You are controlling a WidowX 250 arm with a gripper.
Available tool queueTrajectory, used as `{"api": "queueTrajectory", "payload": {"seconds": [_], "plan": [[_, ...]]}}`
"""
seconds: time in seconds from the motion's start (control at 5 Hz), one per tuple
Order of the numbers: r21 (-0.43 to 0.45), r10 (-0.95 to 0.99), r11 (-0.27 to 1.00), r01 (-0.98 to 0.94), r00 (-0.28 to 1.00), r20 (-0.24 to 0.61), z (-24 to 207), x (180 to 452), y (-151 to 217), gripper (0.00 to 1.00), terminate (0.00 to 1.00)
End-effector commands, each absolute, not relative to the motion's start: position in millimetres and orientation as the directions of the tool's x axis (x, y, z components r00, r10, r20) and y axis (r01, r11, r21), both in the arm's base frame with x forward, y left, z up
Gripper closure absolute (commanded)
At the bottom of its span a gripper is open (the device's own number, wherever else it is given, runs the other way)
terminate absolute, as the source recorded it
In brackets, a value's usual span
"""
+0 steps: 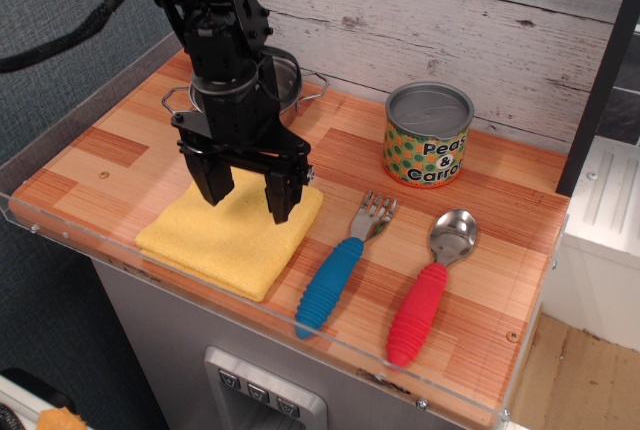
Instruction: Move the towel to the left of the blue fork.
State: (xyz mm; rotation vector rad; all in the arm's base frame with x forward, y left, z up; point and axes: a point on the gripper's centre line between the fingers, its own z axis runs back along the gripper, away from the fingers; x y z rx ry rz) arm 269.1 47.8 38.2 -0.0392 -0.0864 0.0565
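The yellow towel [225, 240] lies flat on the wooden table, at the front, just left of the blue fork [337, 270]. The fork has a ribbed blue handle and silver tines that point to the back. My gripper [246, 198] hangs just above the towel's back part with its two black fingers spread apart and nothing between them. The towel's back edge is partly hidden behind the fingers.
A steel pot [285, 82] stands behind the gripper, mostly hidden by the arm. A peas and carrots can [428, 135] stands at the back right. A red-handled spoon [427, 295] lies right of the fork. A clear plastic rim [120, 260] runs along the table's front edge.
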Motion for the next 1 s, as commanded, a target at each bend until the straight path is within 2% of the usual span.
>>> {"api": "queueTrajectory", "payload": {"seconds": [0.0,0.4,0.8], "plan": [[-0.039,0.026,0.999,-0.020,0.986,0.163,64.1,276.4,43.5,0.00,0.00],[-0.009,0.049,0.999,-0.048,0.984,0.172,78.8,278.1,48.0,0.00,0.00],[-0.011,0.141,0.990,-0.142,0.967,0.213,108.3,291.3,68.5,0.00,0.00]]}}
